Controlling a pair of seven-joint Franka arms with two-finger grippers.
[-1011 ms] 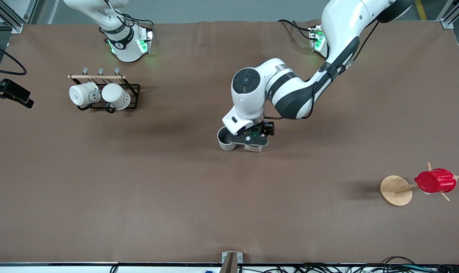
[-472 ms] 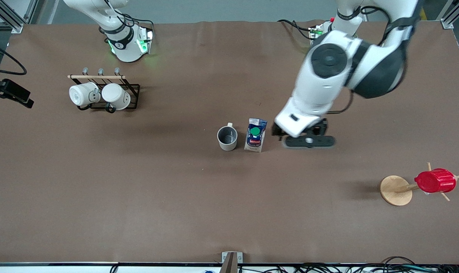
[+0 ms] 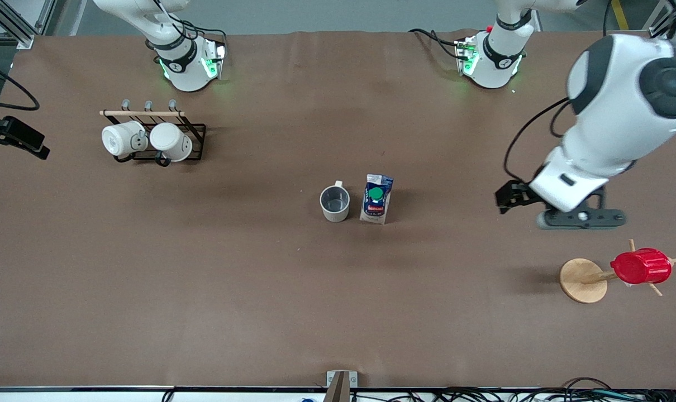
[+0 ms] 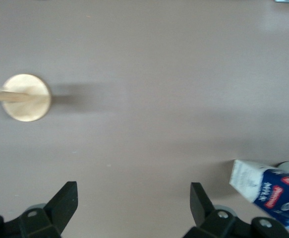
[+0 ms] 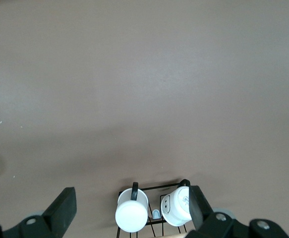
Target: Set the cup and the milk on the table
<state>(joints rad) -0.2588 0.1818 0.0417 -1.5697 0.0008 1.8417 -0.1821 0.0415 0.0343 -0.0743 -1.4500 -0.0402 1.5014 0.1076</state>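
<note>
From the front view I see the cream-beige ceramic mug point(image 3: 334, 203) with its grey inside upright on the matte brown tabletop point(image 3: 260, 290), near the middle; the small blue-and-white milk carton with the green cap point(image 3: 376, 199) stands just beside the mug, toward the left arm's end. My left gripper point(image 3: 581, 218) hangs over bare table well apart from the mug, between the carton and the round wooden stand base point(image 3: 582, 280) carrying the red ribbed cup point(image 3: 641, 266). The two white mugs on the black wire rack point(image 3: 148, 140) sit toward the right arm's end.

In the left wrist view the left jaws stand wide apart and empty; the carton shows at the edge. I judge the carton light and crushable — grip its flat sides gently; the mug is stiff, heavier and slick, best taken by the rim wall.

In the right wrist view the right gripper point(image 5: 129, 210) waits high over the rack — jaws apart, holding nothing.
</note>
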